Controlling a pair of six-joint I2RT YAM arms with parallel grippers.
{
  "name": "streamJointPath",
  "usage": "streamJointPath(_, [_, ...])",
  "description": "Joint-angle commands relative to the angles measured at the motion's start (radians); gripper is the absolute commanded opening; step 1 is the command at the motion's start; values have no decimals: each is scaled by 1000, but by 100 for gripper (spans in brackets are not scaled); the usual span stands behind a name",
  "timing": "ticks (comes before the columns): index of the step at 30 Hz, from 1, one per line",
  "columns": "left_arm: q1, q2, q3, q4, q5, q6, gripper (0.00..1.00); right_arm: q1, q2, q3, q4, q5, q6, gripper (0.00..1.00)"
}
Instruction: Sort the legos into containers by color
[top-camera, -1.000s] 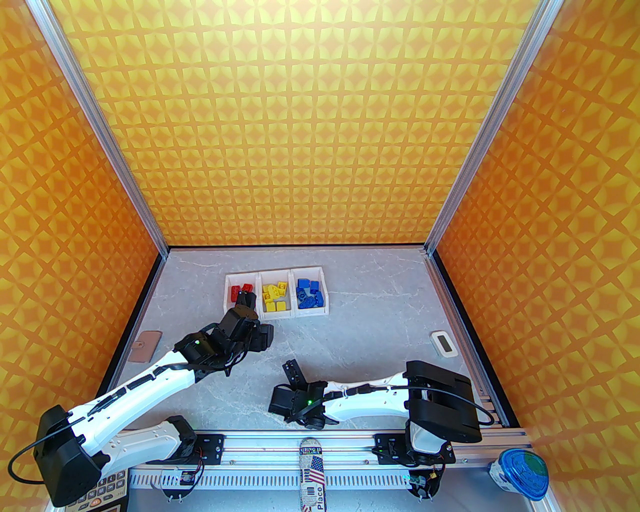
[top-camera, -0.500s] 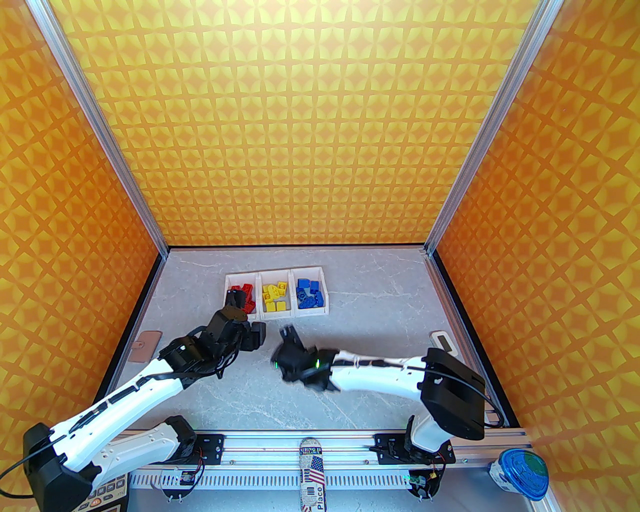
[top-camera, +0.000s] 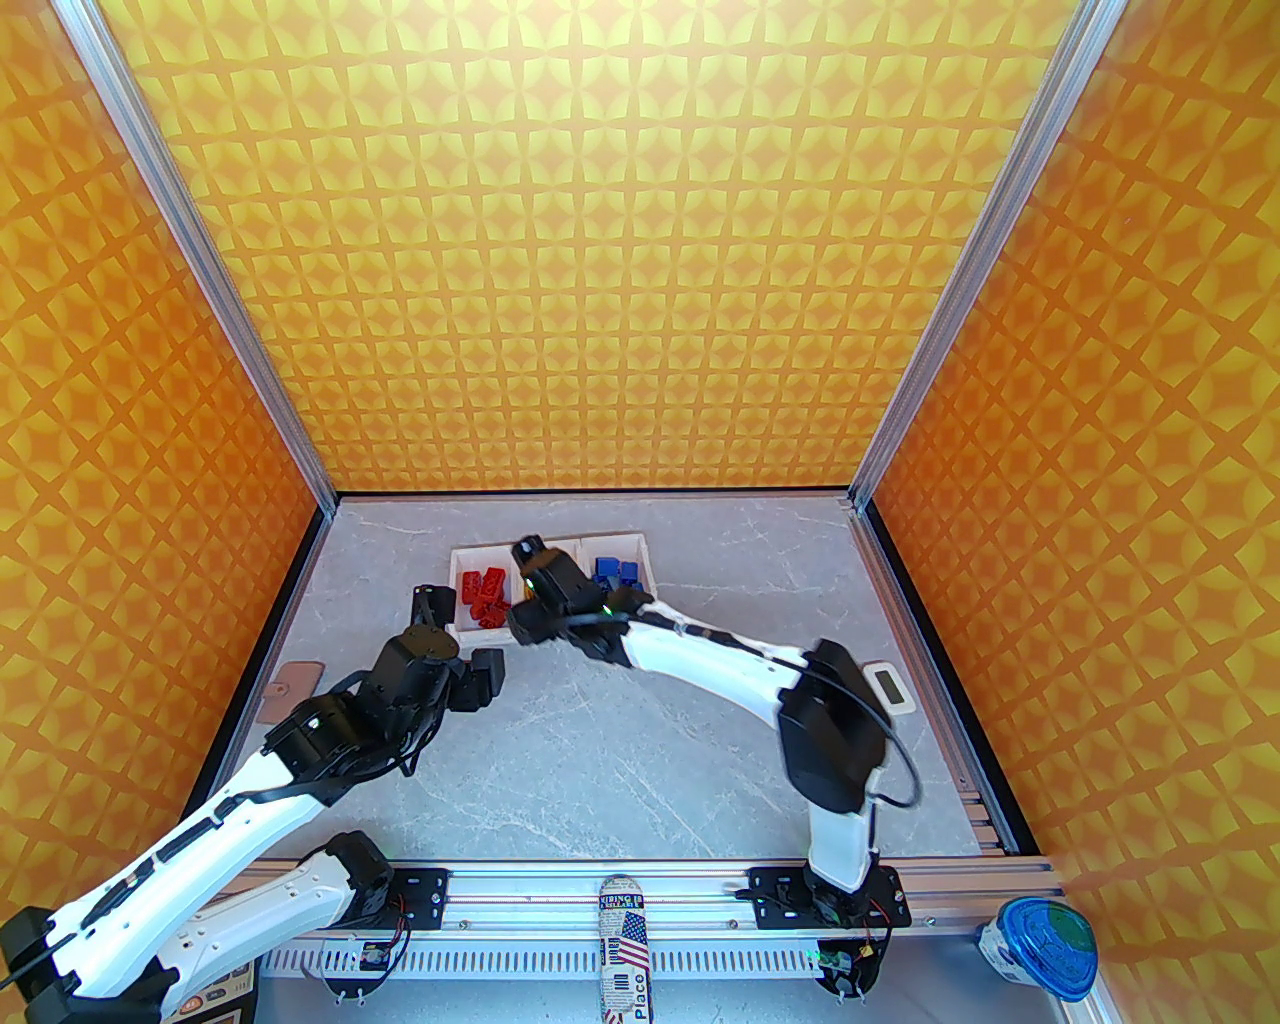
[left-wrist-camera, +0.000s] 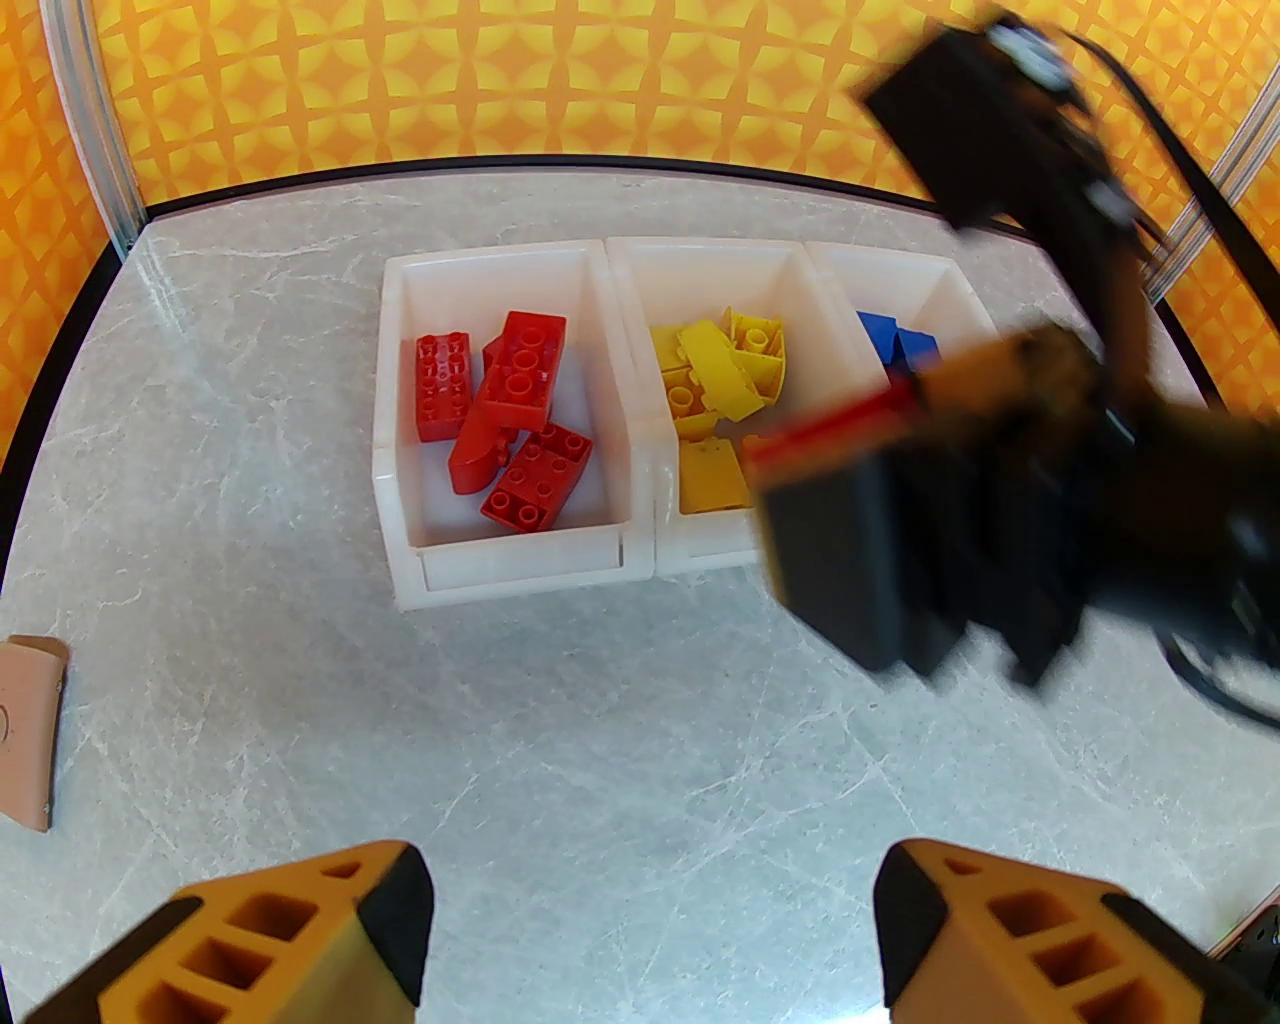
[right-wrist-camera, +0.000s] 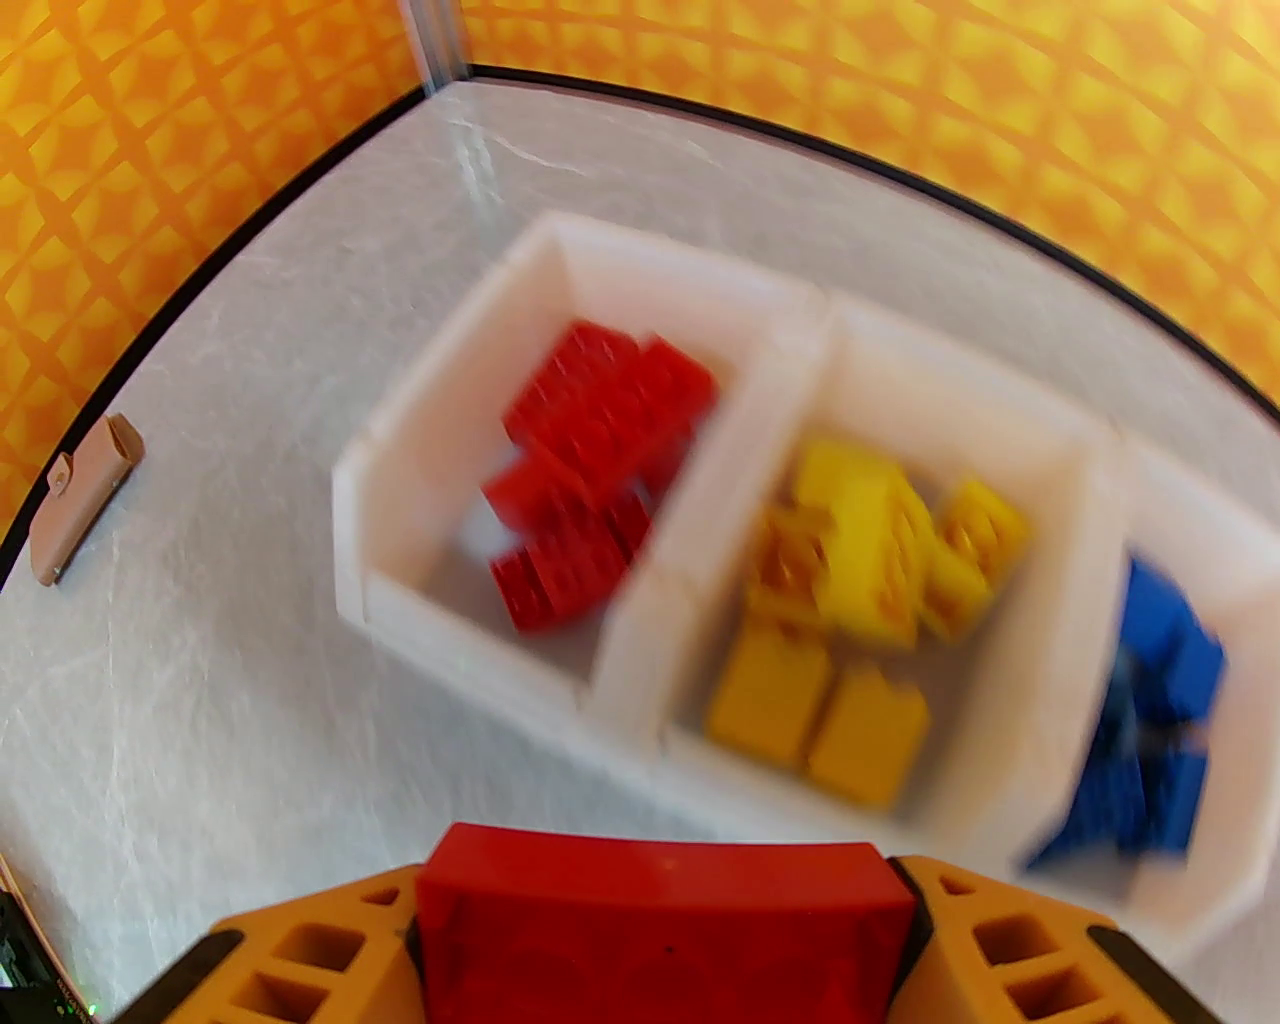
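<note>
Three joined white containers (top-camera: 468, 552) (left-wrist-camera: 520, 566) (right-wrist-camera: 640, 255) stand in a row at the back of the table. The left bin holds red legos (top-camera: 483, 590) (left-wrist-camera: 510, 400) (right-wrist-camera: 590, 450), the middle one yellow legos (left-wrist-camera: 725, 365) (right-wrist-camera: 860, 560), the right one blue legos (top-camera: 615, 572) (right-wrist-camera: 1160, 690). My right gripper (top-camera: 527, 550) (right-wrist-camera: 665, 885) hovers over the middle bin, shut on a red lego (right-wrist-camera: 660, 940) (left-wrist-camera: 830, 428). My left gripper (top-camera: 425, 598) (left-wrist-camera: 655, 905) is open with nothing in it, just left of and in front of the red bin.
A tan flat tag (top-camera: 290, 690) (left-wrist-camera: 30, 730) (right-wrist-camera: 85, 495) lies near the left wall. A small white device (top-camera: 888, 687) lies at the right edge, beside the right arm's elbow. A blue-lidded cup (top-camera: 1040, 945) and a printed can (top-camera: 625, 940) sit off the table's near edge.
My right arm has swung from the near middle of the table out to the bins, blurred with speed. My left gripper has drawn back and left, away from the red bin.
</note>
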Motion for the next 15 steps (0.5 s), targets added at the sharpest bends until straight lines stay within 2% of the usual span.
streamJointPath(1, [7,-24,9,-43,-22,-22,77,-10,94,133,-15,-91,-110,66])
streamJointPath(9, [7,-64,-5,-58,-22,-29,77,-42,307,425,-75,-180,-162,66])
streamJointPath(15, [7,-75,-5,-62,-22,-34,77,-56,441,625,-114,-190,-160,67])
